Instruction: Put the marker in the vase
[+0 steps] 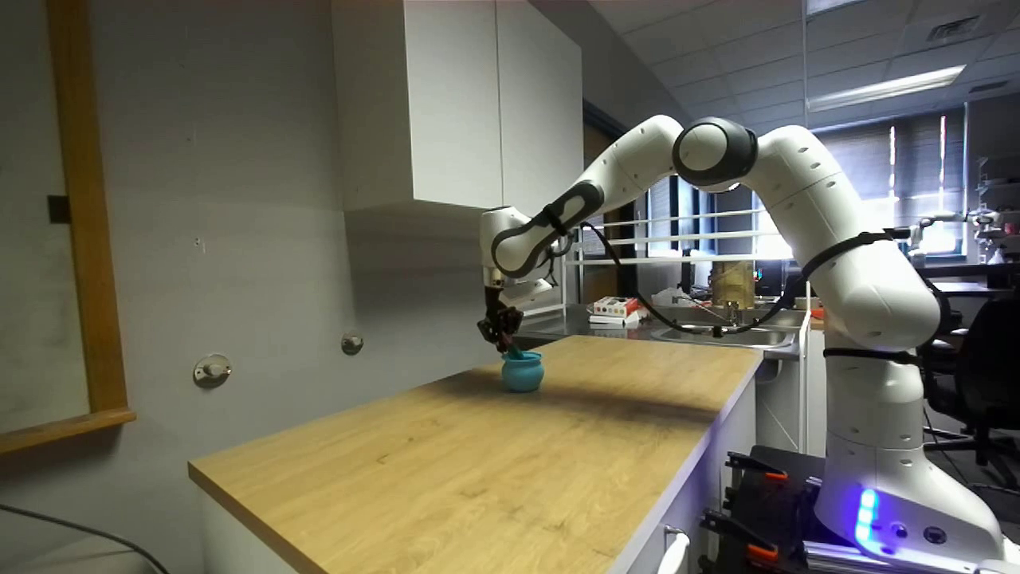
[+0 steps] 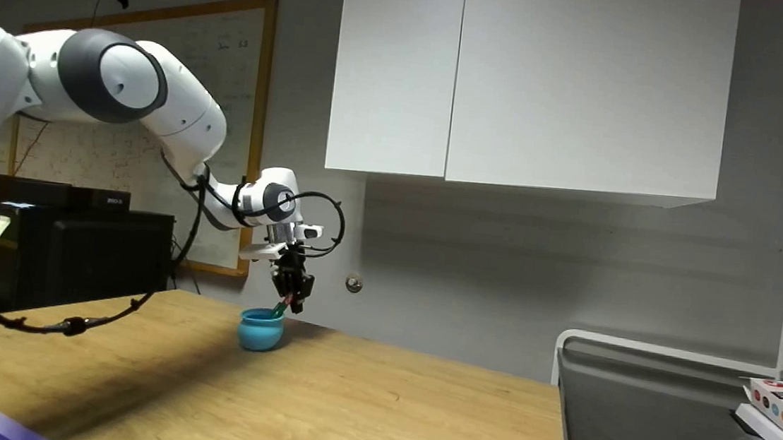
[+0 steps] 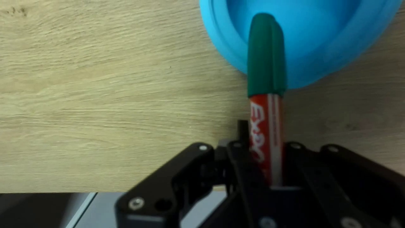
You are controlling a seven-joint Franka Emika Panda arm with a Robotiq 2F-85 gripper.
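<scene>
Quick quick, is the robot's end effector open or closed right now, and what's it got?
End effector: closed, holding the red marker, with the green end at the mouth of the vase.

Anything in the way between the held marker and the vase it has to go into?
Nothing visible stands in the way. The jaws hold the marker tilted, its green cap pointing into the open mouth of the vase. Whether the cap touches the rim is unclear.
</scene>
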